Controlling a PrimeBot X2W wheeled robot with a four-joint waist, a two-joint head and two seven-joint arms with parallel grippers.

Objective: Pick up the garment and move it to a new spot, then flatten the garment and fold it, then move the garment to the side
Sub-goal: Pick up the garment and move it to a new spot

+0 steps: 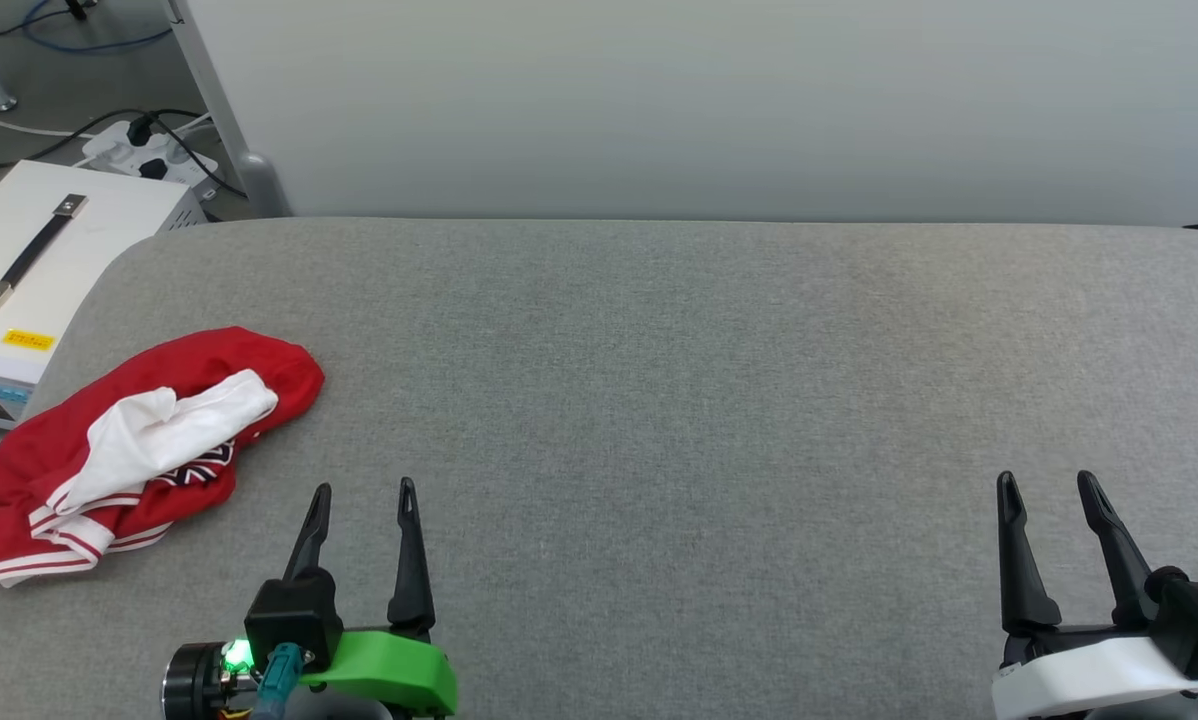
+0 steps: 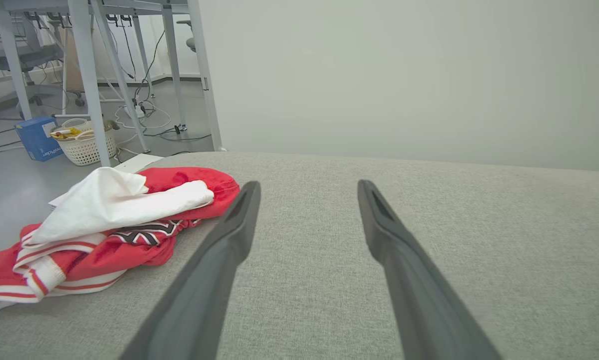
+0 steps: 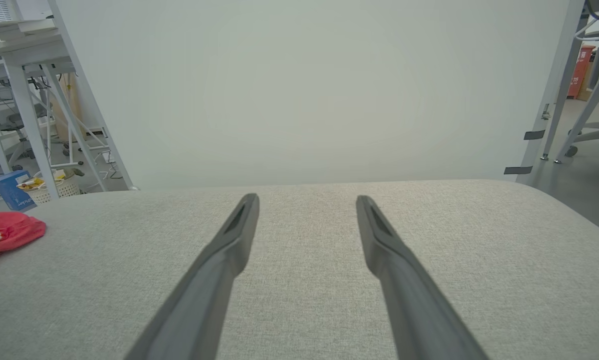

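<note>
the garment [image 1: 149, 440] lies crumpled at the nine o'clock side of the grey tabletop [image 1: 709, 400], close to its edge: a red heap with a white sleeve [image 1: 184, 420] thrown across it and striped trim [image 1: 54, 555] trailing toward seven o'clock. it looks like thin, light jersey, limp and easily dragged, so it should sag and unfurl when lifted. the thick striped trim or the raised red fold at its one o'clock side seem the surest places to pinch. the left hand [image 1: 364, 486] rests near it, at the garment's four o'clock, fingers apart and empty. the right hand [image 1: 1046, 478] sits well apart at three o'clock, fingers likewise apart, holding nothing.
</note>
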